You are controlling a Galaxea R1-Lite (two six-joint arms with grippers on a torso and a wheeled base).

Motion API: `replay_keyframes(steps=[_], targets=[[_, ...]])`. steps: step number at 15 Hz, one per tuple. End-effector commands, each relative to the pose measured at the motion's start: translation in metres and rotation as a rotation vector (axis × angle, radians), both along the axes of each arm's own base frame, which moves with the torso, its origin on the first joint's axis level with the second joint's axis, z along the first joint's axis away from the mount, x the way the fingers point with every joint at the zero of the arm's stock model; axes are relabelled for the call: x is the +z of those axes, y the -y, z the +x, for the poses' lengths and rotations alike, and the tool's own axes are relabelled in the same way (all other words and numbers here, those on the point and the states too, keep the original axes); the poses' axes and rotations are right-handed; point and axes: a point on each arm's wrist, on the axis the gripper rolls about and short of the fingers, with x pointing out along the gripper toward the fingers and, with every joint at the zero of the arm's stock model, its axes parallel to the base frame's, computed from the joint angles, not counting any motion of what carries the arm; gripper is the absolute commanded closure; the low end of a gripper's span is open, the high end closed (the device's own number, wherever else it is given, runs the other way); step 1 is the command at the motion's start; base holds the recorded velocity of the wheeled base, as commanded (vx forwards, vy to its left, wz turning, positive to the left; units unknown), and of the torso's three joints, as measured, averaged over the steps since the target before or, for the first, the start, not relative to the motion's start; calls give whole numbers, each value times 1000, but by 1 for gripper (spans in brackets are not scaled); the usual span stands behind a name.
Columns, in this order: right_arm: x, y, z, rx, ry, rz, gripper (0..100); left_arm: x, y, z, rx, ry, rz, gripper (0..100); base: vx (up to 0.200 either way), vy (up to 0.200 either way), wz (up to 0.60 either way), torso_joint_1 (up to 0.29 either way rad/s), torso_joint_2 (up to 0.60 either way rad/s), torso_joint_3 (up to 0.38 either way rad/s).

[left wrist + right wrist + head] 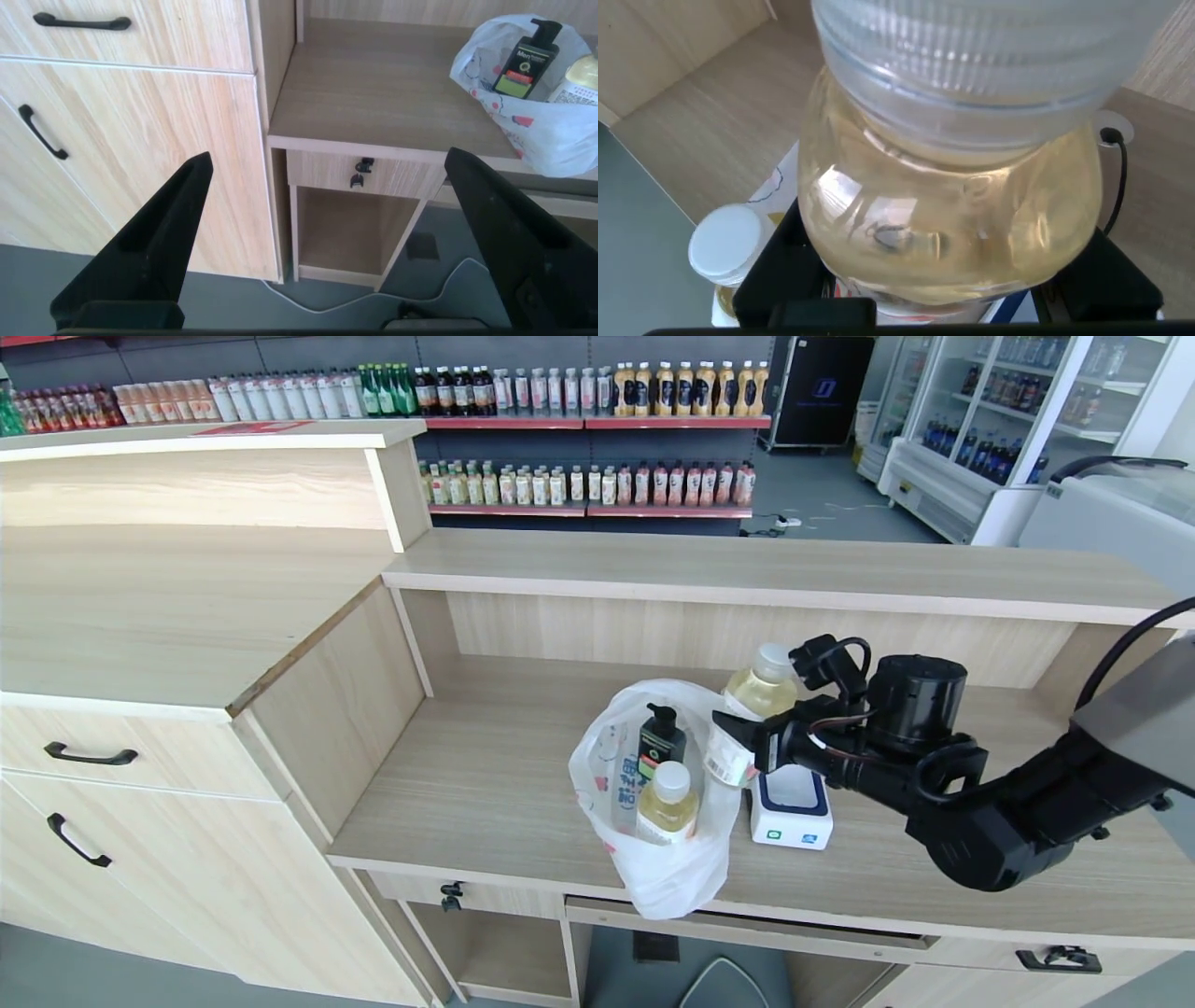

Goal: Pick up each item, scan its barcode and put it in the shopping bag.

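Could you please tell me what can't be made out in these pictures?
- Held bottle barcode: head view, too small; label partly behind right gripper.
- Scanner, far part: head view, behind that gripper.
- Shopping bag bottom: head view, hidden by its wall.

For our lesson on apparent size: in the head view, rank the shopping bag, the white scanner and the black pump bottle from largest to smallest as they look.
1. shopping bag, clearly largest.
2. scanner.
3. black pump bottle; the bag hides its lower part, so its place below the scanner is less sure.
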Motion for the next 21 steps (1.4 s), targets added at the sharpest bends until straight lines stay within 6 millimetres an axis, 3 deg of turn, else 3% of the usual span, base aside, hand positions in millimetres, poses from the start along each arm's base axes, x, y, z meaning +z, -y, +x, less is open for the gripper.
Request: replay_keyframes(steps=[1,5,15,21], targets=[[-19,-3,8,4,-23,-34,100,0,0,0,0,1,0,0,0,0,0,0,0,0],[-42,-8,19,6,-32,-50,100,0,0,0,0,1,0,0,0,0,0,0,0,0],[-54,-15,35,77,-32,-39,100,0,0,0,0,1,0,0,0,0,0,0,0,0],[-71,-26,44,102,-47,-44,100,0,0,0,0,1,0,0,0,0,0,0,0,0]])
